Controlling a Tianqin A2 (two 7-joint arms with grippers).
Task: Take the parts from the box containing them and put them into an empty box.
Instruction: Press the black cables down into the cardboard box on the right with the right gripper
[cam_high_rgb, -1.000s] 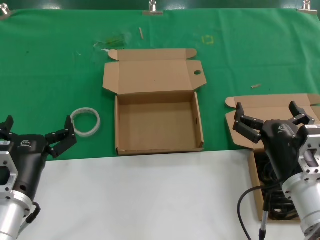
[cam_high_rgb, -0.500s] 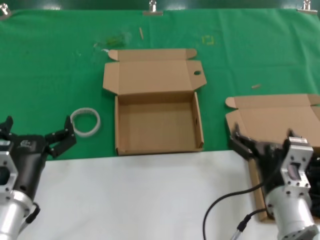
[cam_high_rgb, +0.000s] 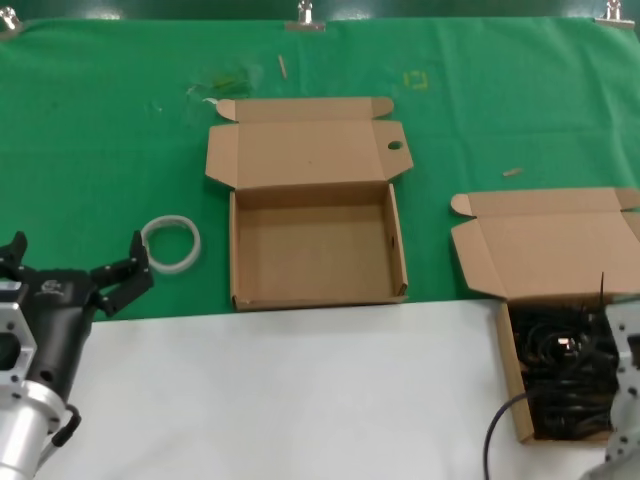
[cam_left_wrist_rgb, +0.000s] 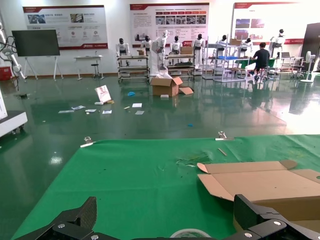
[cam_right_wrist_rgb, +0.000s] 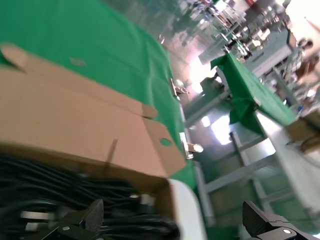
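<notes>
Covering bench (cam_high_rgb: 300, 400): green cloth (cam_high_rgb: 100, 120) lying over far half, white near.
Room: exhibition hall showing behind.
Left hand (cam_high_rgb: 75, 275): idling, spread wide, empty.
Right hand (cam_right_wrist_rgb: 172, 220): over the parts (cam_high_rgb: 560, 375), fingers apart, empty.

The left gripper (cam_high_rgb: 72, 275) has matte black angular fingers (cam_high_rgb: 126, 277) splayed from a black housing with a small pale logo, mounted on a silver metal wrist behind it with a dark cable alongside. The right arm (cam_high_rgb: 625, 400) shows pale grey metal and a black cable.

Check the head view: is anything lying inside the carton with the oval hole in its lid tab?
No, the empty box shows only its bare cardboard floor.
</notes>
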